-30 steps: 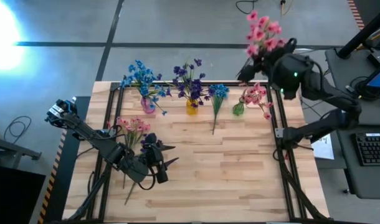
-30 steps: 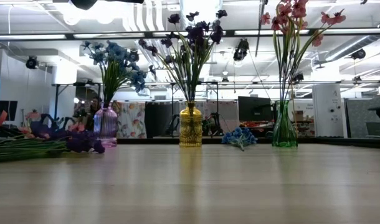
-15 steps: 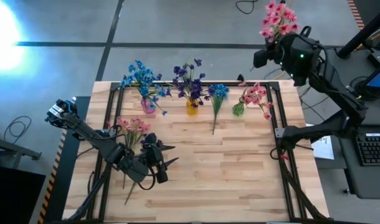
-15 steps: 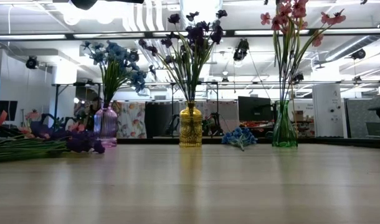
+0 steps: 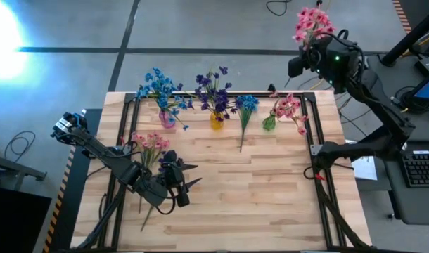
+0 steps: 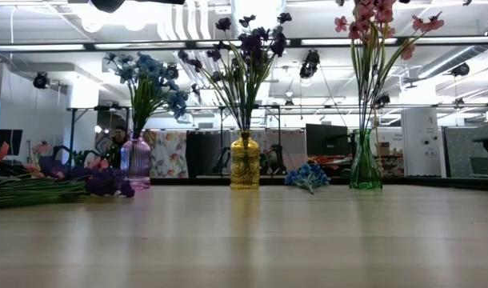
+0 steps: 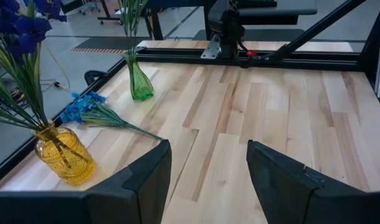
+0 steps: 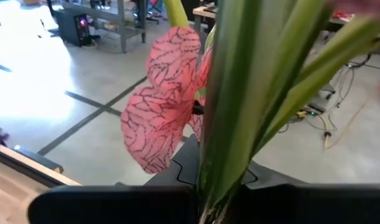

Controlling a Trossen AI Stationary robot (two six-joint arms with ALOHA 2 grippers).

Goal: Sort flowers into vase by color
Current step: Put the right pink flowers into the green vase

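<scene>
Pink flowers held up at the upper right of the high frame, beyond the bench's far edge, stems pinched in the right pincer, pressed together on them; close up in the right wrist frame as a pink blossom beside thick green stems; more pink sprigs in the green vase right of centre near the top of the bench; dark purple flowers in the yellow vase at top centre; blue flowers in the pink vase to its left; one blue sprig lying flat between yellow and green vases; a loose pink bunch lying at left centre, apart from the vases; left pincer low at lower left of the high frame, just right of that bunch, fingers spread with nothing between them, bare wood showing in the left wrist frame
</scene>
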